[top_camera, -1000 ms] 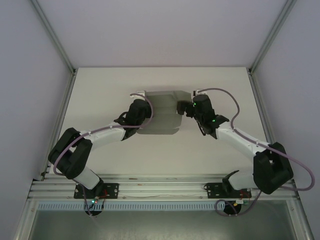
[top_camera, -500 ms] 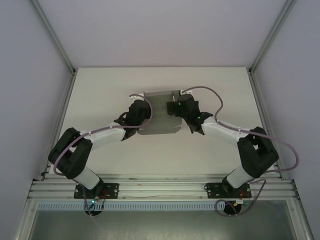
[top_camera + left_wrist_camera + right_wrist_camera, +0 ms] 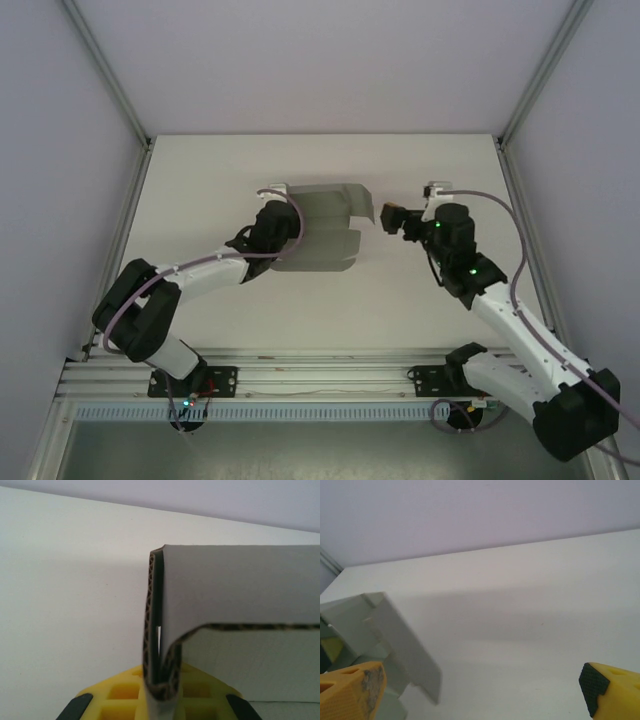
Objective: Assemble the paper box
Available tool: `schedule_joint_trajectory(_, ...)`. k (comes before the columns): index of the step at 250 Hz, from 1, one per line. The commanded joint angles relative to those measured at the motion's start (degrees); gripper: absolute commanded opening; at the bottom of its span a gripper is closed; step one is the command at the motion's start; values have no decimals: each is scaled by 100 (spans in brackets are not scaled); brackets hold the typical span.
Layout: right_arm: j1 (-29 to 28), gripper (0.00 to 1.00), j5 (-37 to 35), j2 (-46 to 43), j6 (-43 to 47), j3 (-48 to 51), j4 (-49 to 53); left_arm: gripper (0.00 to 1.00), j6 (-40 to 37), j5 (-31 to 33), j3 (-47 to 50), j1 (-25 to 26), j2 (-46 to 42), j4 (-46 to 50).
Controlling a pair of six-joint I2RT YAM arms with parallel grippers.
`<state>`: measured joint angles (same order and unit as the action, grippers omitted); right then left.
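The paper box (image 3: pixel 325 225) is a grey corrugated sheet, partly folded, lying mid-table with a flap raised at its right end. My left gripper (image 3: pixel 290 222) is shut on the sheet's left edge; in the left wrist view the doubled cardboard edge (image 3: pixel 161 680) runs down between the yellow fingers (image 3: pixel 120 692). My right gripper (image 3: pixel 388 217) is open, a short way right of the raised flap, touching nothing. In the right wrist view the box (image 3: pixel 395 640) stands at the left, beyond the worn yellow finger (image 3: pixel 350 692), with bare table between the fingertips.
The white table (image 3: pixel 200 180) is walled by aluminium frame posts (image 3: pixel 520 110) at the back corners. A rail (image 3: pixel 320 380) carrying both arm bases runs along the near edge. Open surface lies right and in front of the box.
My right gripper has moved away from the box's right side and pulled back to the right. The right flap has sprung up. The left gripper has kept its hold.
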<state>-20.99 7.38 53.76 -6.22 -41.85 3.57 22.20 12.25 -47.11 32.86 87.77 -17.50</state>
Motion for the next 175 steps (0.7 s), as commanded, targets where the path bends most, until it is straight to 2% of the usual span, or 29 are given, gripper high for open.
schedule_joint_trajectory(1,598,99,983,314,-89,-132,360,0,-172,-160,68,-69,-246,-220)
schedule_joint_trajectory(20,964,94,1850,761,179,-379,494,0,-188,-162,62,-69,-266,-209)
schedule_joint_trajectory(42,1006,90,2814,1192,787,-622,554,0,-241,-180,86,-68,-269,-194)
schedule_joint_trajectory(97,975,78,4239,2044,1404,-1152,560,0,-336,-378,12,-69,-204,-172)
schedule_joint_trajectory(146,579,75,4694,2546,1877,-1609,897,0,-334,-436,-35,-67,-76,-200)
schedule_joint_trajectory(175,235,71,4153,2731,1902,-1772,984,0,-360,-484,-86,-69,-45,-133)
